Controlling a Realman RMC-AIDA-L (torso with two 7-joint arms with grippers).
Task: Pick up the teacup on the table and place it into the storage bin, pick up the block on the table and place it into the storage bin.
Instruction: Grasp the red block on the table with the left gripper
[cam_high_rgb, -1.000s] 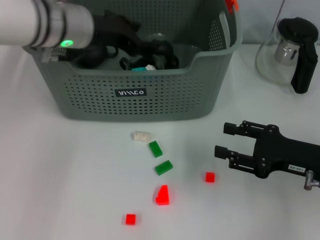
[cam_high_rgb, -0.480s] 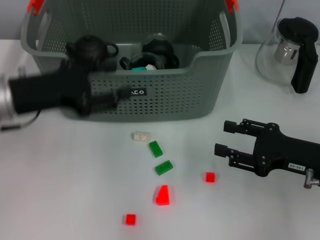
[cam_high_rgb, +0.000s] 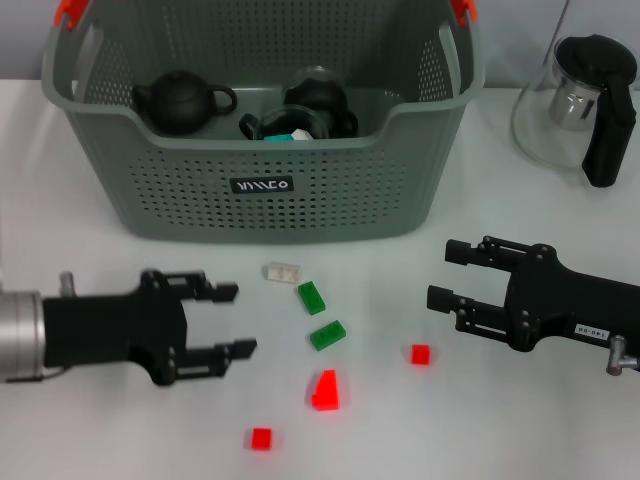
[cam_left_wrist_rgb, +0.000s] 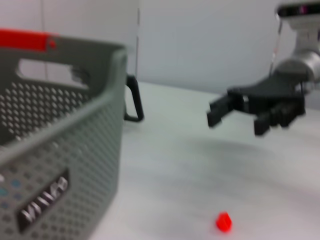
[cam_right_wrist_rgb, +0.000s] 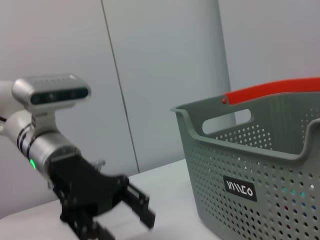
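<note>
Withdrawn from the storage bin (cam_high_rgb: 270, 190), the left pincer (cam_high_rgb: 232, 320) — released, empty — faces the green blocks (cam_high_rgb: 318, 314) just beside it, nearer than the released right pincer (cam_high_rgb: 448, 275).

Between the open jaws of the left gripper (cam_high_rgb: 230, 319) and the right gripper (cam_high_rgb: 443, 276) lie the scattered blocks (cam_high_rgb: 311, 298) on the table (cam_high_rgb: 100, 440), with the storage bin (cam_high_rgb: 262, 186) beyond both.

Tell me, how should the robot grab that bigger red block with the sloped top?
Probably from straight above, fingers closing on the two flat long sides of the larger red wedge-shaped block. It lies low on the white table with clear space around it. The open left gripper is nearest; the open right gripper is farther off.
</note>
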